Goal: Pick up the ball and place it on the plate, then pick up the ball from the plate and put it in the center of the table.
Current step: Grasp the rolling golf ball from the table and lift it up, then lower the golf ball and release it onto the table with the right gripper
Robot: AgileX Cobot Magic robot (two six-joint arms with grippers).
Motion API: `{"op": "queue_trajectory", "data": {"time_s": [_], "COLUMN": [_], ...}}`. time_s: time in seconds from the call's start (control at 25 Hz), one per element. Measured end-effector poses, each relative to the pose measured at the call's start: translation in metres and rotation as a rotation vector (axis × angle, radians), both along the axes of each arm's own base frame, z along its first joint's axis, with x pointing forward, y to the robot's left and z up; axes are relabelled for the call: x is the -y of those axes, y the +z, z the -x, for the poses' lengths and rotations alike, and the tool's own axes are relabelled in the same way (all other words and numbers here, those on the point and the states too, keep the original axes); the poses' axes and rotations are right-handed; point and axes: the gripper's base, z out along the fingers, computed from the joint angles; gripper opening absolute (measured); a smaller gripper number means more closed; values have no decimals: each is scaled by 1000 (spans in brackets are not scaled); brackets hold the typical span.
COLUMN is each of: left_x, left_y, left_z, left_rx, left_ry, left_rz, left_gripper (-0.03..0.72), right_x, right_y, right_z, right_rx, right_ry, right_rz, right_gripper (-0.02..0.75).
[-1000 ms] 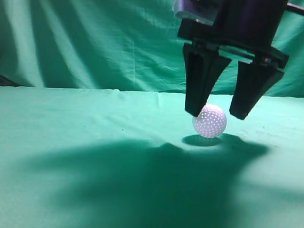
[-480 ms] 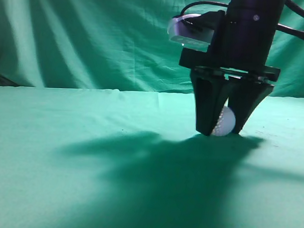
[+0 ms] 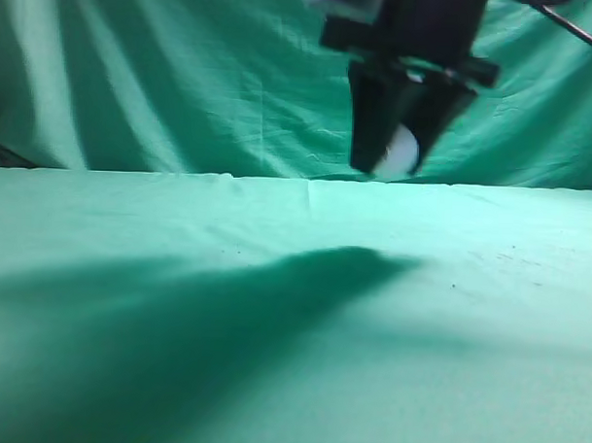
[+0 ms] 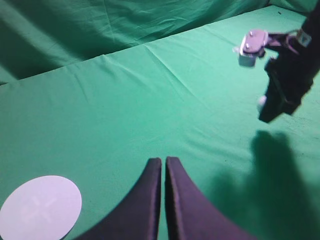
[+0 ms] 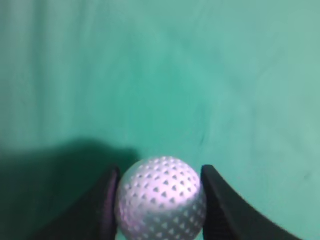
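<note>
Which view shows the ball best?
Right wrist view: the ball fills the foreground between the right gripper fingers, dimples sharp. Exterior shows it half hidden, off the table. Left wrist shows a sliver.

Even green-tinted light from above-right; my arm casts a big soft shadow leftward across the worktop (image 3: 130, 225). Exterior view soft, slightly motion-blurred. Right wrist view: background defocused, ball (image 5: 161, 198) sharp.

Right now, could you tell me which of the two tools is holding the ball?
The right tool: it is shut on the ball and raised above the table. The left tool is shut on nothing.
</note>
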Motion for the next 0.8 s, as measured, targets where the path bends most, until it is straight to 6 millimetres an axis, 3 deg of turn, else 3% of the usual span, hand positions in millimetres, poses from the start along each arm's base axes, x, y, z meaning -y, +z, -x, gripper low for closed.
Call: {"op": "queue_trajectory", "data": {"time_s": [0.2,0.32,0.52,0.8], "left_x": [0,0,-3,-7], "left_y": [-3,-18,-45,-55], "left_z": [0,-1,3,3], "left_rx": [-6,-48,-54,-12], "left_ry": [0,8,59,102], "left_rz": [-1,8,55,79], "left_gripper": [0,0,0,0], "right_x": [-12,-15,-19,-47], "right_y": [42,50,42,3], "right_z": [-20,-25,-33,-38], "right_rx": [132,180,208,246], "right_ry": [0,-4,-4,111], "right_rz": [-79,-106,-117,-101], "right_gripper": [321,321,321,321]}}
